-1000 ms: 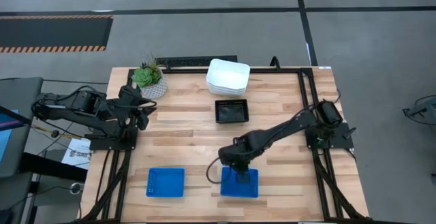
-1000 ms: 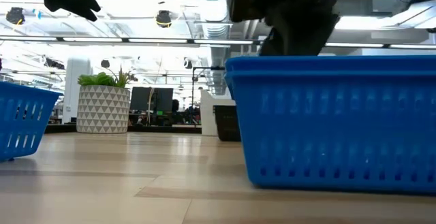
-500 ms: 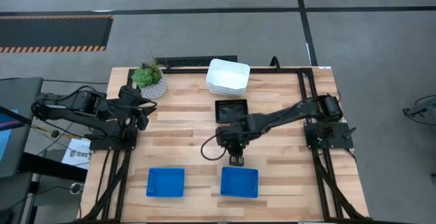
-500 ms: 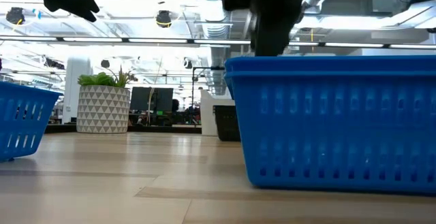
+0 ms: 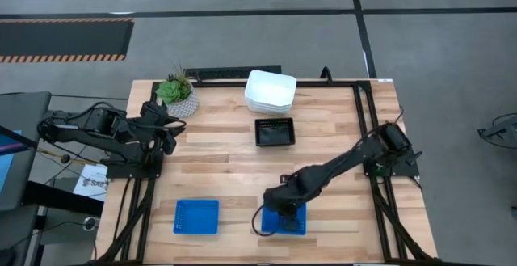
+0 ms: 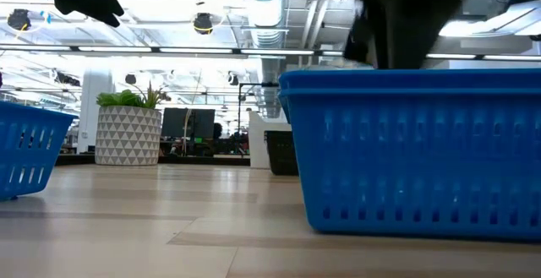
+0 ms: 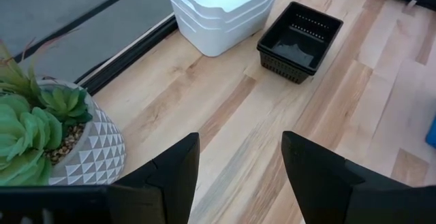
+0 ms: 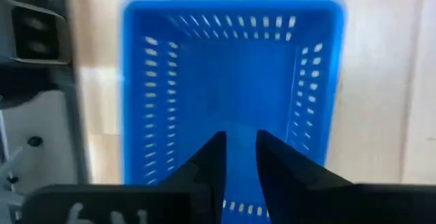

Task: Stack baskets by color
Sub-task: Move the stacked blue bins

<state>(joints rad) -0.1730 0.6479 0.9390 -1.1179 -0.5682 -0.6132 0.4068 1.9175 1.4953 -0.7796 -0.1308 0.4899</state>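
Note:
Two blue baskets sit near the table's front edge, one at the left and one toward the middle. My right gripper hangs over the middle blue basket, pointing steeply down, open by a narrow gap with only the basket's floor showing between the fingers. A stack of white baskets stands at the far edge, with a black basket just in front of it. My left gripper waits open above the table's left side.
A potted green plant in a white patterned pot stands at the far left corner, close to my left arm. Bare wood lies between the black basket and the blue baskets, and on the table's right side.
My right gripper swung away from the middle blue basket toward the table's far edge, then came back toward the near edge and now hangs over that basket again. The basket has stayed where it was.

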